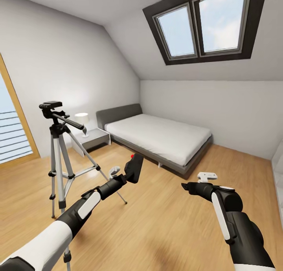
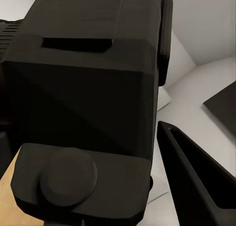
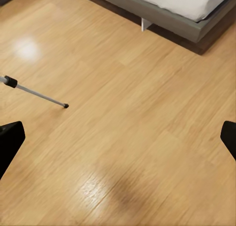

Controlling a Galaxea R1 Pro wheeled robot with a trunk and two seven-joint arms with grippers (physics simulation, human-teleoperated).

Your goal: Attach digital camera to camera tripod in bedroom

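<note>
One silver-legged tripod with black head plate (image 1: 59, 145); one small matte-black camera with red button (image 1: 134, 168); one low grey bed with white mattress (image 1: 157, 139); one white table lamp (image 1: 82, 119); one grey bedside table (image 1: 93, 139); two dark-framed skylight panes (image 1: 204, 23).

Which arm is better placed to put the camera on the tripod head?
Left. The left gripper already holds the digital camera, and the camera tripod stands on that side. The right gripper is open, empty and farther away.

wood floor (image 3: 128, 137), tripod leg (image 3: 34, 92), bed (image 3: 182, 10)
</note>
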